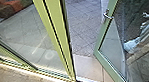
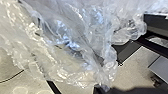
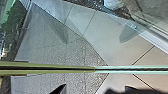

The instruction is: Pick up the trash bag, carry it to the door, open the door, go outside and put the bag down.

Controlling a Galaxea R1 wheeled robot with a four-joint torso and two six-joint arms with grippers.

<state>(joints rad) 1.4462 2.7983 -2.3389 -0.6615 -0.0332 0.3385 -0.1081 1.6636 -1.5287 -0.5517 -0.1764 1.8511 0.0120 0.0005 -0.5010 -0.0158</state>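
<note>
Ahead, a paved yard (image 1: 85, 30) spreads out beyond the right pincer (image 3: 94, 88), past a green-framed glass door (image 1: 108, 67) that stands open. A tall green post (image 1: 55, 12) rises at one side of the doorway, glazing alongside it, with a strip of brown floor (image 1: 15, 79) at the foot of the glass. The trash bag (image 2: 75, 55), clear and crumpled, hangs at the left pincer (image 2: 101, 87), clenched on its gathered plastic, above a pale floor (image 2: 132, 75). A narrow green frame edge (image 3: 82, 69) runs just beyond the right pincer, whose tips are parted, nothing grasped between them; two dark pointed reflections (image 3: 127, 32) show in the glass past that edge. Part of a person, a pale shoe (image 1: 131, 45) among the visible details, appears at the door's glass, farther off than the right pincer; whether directly or in reflection, one cannot tell. Smallest of all, a shiny metal handle (image 1: 107, 15) juts from the door's upright.
</note>
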